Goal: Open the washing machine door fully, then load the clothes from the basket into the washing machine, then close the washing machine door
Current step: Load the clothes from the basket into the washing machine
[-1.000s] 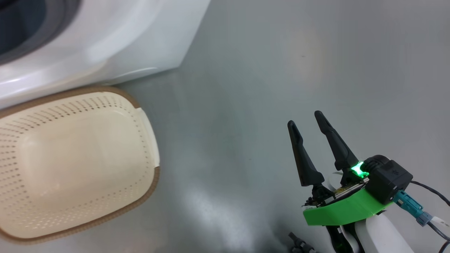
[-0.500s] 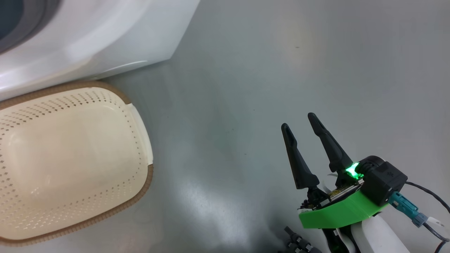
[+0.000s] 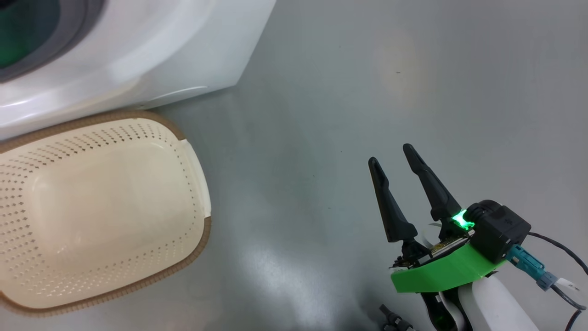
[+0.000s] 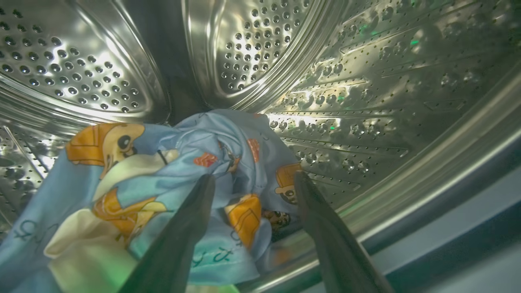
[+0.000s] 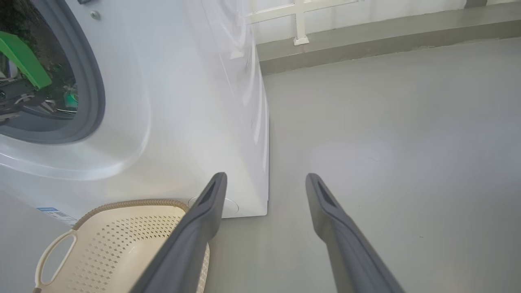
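Releasing is being judged the step in hand: inside the washing machine [image 3: 161, 46], the clothes [image 4: 163, 171] are being seen heaped at the bottom of the steel drum [image 4: 366, 101], with the left gripper [image 4: 254, 177] being held spread wide over them, clamping nothing. The fingers are best being drawn straight out through the opening, so that no fabric is being snagged or dragged onto the gasket. The basket [image 3: 200, 243] is lying empty just beside the machine's front. Further right, the right gripper [image 3: 390, 154] is being held open and empty above the floor [image 3: 367, 69], a smooth, glossy grey surface; beyond it, the room is being bounded by a raised kerb [image 5: 366, 44] and a white railing [image 5: 299, 20].
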### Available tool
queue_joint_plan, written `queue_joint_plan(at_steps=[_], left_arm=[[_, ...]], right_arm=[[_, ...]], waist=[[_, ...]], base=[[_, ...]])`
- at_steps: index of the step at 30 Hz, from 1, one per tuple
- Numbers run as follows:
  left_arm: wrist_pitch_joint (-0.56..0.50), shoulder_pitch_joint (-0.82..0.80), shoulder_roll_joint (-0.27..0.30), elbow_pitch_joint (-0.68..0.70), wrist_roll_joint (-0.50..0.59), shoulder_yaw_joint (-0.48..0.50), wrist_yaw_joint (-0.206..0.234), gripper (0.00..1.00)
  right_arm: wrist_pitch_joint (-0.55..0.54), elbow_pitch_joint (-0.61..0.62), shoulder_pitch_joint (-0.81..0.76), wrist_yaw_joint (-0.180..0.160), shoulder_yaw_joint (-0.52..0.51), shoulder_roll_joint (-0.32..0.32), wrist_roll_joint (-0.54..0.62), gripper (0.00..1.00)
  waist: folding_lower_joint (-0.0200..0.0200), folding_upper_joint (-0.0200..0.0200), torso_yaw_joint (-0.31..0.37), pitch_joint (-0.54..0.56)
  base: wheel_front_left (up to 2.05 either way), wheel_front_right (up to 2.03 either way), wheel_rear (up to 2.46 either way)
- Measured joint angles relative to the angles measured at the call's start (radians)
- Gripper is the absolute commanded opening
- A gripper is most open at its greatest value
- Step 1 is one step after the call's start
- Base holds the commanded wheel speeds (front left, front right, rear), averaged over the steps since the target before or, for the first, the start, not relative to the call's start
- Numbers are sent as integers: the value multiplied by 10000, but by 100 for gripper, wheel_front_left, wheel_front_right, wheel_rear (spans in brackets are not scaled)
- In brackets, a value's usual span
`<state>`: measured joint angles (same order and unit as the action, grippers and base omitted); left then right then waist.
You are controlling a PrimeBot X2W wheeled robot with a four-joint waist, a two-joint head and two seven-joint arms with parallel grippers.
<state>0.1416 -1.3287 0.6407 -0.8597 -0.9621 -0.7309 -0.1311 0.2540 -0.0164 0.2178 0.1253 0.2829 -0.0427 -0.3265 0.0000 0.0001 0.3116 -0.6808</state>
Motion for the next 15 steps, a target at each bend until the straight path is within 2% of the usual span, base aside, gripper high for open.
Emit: queue_joint_plan(at_steps=[7,15], left_arm=[[364,128,-190,31,-389,-424,0,100],[999,997,-299,395,-610,-809,0,100]], right_arm=[[0,-165,23,0,-219,-2,2,100],[0,-372,259,0,-616,-10,111,100]], waist=[[0,0,-191,276],[0,-1,-517,816]], base=[[0,0,0],[0,0,0]])
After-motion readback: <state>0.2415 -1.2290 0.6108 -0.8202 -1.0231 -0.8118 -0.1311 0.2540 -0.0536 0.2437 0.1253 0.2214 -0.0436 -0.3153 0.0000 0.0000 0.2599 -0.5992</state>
